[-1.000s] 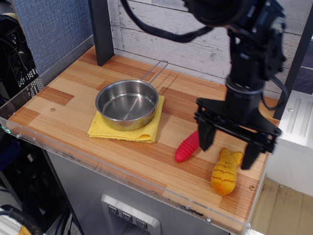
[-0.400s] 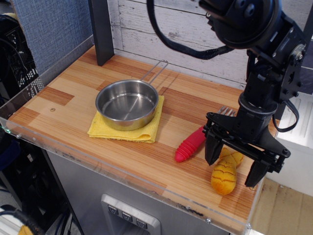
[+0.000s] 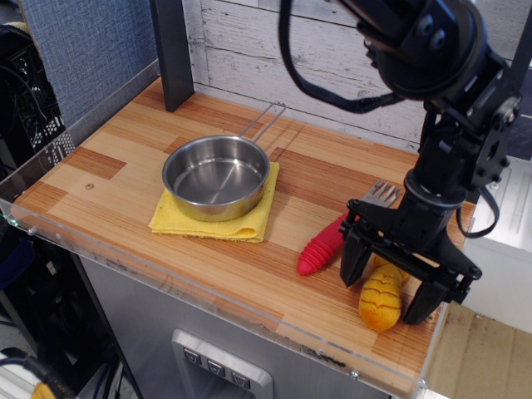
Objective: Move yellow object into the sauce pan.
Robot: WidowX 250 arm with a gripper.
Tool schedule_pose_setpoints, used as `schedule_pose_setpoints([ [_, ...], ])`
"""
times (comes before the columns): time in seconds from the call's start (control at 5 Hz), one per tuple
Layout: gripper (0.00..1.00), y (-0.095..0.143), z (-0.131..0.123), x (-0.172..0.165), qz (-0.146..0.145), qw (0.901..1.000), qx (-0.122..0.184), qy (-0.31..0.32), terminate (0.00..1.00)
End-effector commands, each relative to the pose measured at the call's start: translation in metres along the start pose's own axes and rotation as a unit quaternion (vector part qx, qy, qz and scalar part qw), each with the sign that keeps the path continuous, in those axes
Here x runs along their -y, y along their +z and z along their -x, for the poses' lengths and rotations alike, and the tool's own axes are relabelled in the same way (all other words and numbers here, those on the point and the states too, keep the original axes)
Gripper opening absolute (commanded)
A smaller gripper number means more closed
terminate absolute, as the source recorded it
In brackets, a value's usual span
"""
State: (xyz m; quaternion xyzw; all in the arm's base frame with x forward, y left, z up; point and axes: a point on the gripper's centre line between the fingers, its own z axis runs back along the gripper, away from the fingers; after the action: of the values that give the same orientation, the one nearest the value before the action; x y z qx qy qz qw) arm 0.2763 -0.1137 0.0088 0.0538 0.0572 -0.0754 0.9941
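A single view looks down at an angle on a wooden desk [image 3: 125,166] with a clear plastic strip along its front edge. Toward the back left part of the desk sits the sauce pan [image 3: 216,176], a round shiny steel pan with a thin wire loop handle pointing toward the back wall; it is empty and upright. It rests on a folded yellow cloth [image 3: 249,218], which likely serves as a mat beneath it. Near the front right corner of the desk lies the yellow object [image 3: 380,298], a small plush fish with dark ribbed stripes, flat on the wood and well apart from the pan. Just beside it, toward the left, lies a fork with a red ribbed handle [image 3: 321,247], and its silver tines show in plain view just left of the black robot arm's hand. The arm reaches down from the upper right, and its hand [image 3: 385,281] hangs low over the fish with its two dark fingers [image 3: 352,256] spread apart, one on each side of the toy, not clamped on anything. That straddling pose looks chosen so the fingers can close across the narrow body of the fish. The fish is not yet lifted.
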Motion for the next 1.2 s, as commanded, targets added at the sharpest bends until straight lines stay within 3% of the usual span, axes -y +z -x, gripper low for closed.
schedule_pose_setpoints([
  [0.0,1.0,-0.002,-0.007,-0.004,-0.024,0.9997,-0.005,-0.006,0.0],
  [0.2,0.0,-0.001,-0.007,-0.004,-0.024,0.9997,-0.001,-0.007,0.0],
  [0.6,0.0,0.013,-0.007,-0.01,-0.02,0.9994,0.007,-0.027,0.0],
  [0.8,0.0,0.049,0.005,-0.025,0.016,0.9971,0.063,-0.038,0.0],
  [1.0,0.0,0.068,0.017,-0.065,0.067,0.991,0.107,-0.045,0.0],
])
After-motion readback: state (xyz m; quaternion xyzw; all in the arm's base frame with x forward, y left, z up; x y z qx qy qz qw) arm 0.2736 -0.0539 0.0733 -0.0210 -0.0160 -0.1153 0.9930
